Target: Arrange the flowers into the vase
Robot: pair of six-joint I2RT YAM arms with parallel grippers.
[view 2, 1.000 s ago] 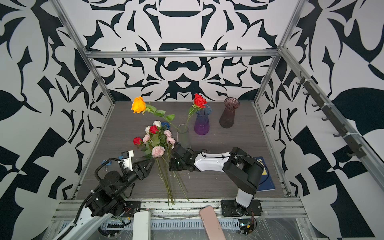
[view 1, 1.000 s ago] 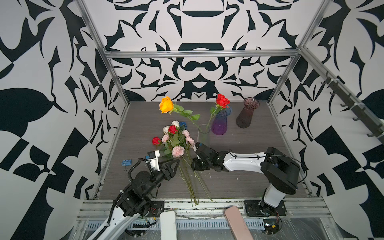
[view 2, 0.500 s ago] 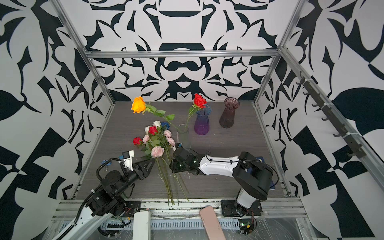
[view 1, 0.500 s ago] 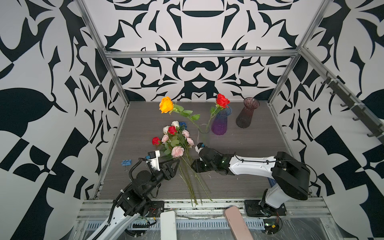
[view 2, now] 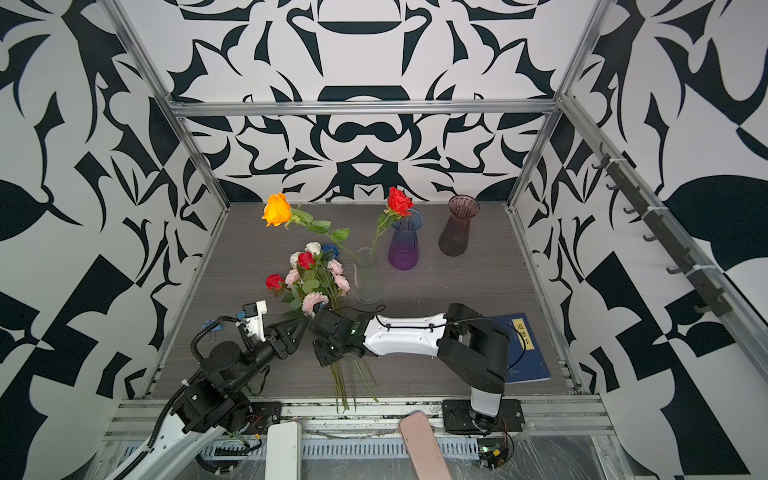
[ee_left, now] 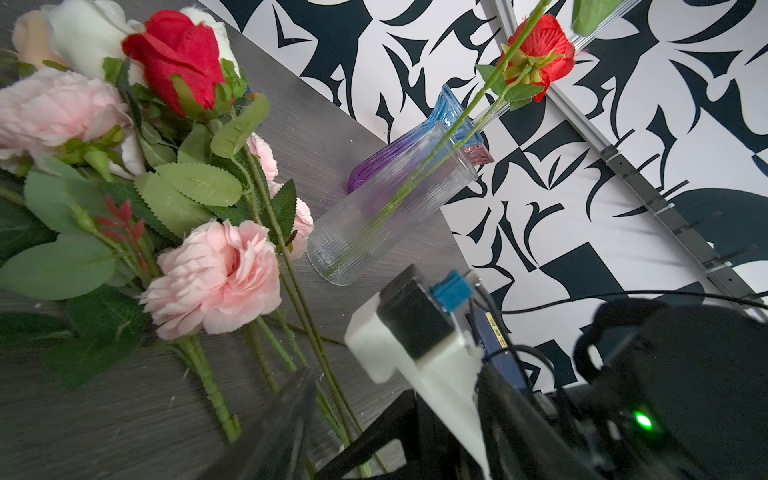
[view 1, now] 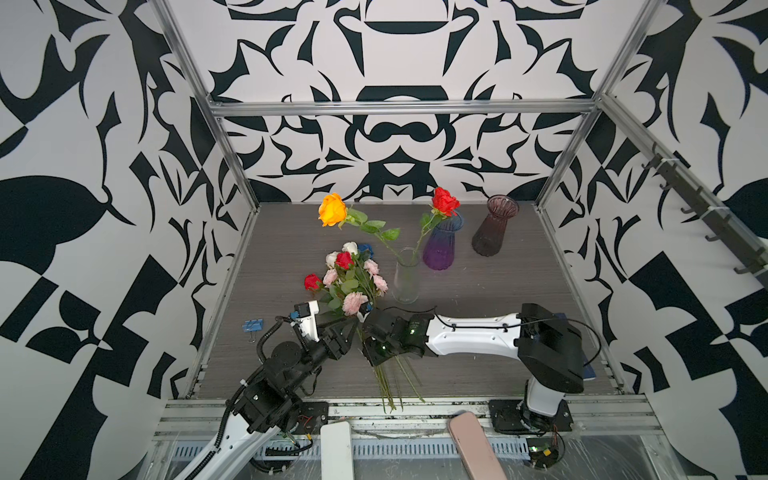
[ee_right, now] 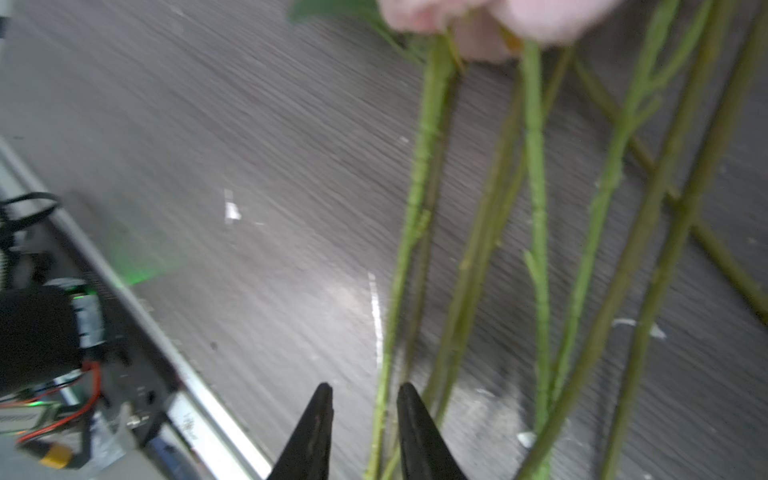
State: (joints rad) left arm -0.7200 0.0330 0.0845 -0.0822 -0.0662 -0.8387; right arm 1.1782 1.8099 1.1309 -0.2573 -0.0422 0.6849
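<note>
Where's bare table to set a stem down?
Free: back-left table, between left wall and bouquet; right side, between dark vase and right arm. Crowded: centre front around stems; clear vase and purple vase mid-back.

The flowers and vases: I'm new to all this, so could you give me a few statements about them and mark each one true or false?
1. The clear vase holds the orange rose. True.
2. The tall red rose stands in the purple vase. False: its stem runs past the purple vase into the clear vase.
3. The dark red vase lies on its side. False: it stands upright.
4. A mixed bunch of flowers lies on the table. True.
5. The right claw is shut tight. False: the right wrist view shows a gap between its jaws.
</note>
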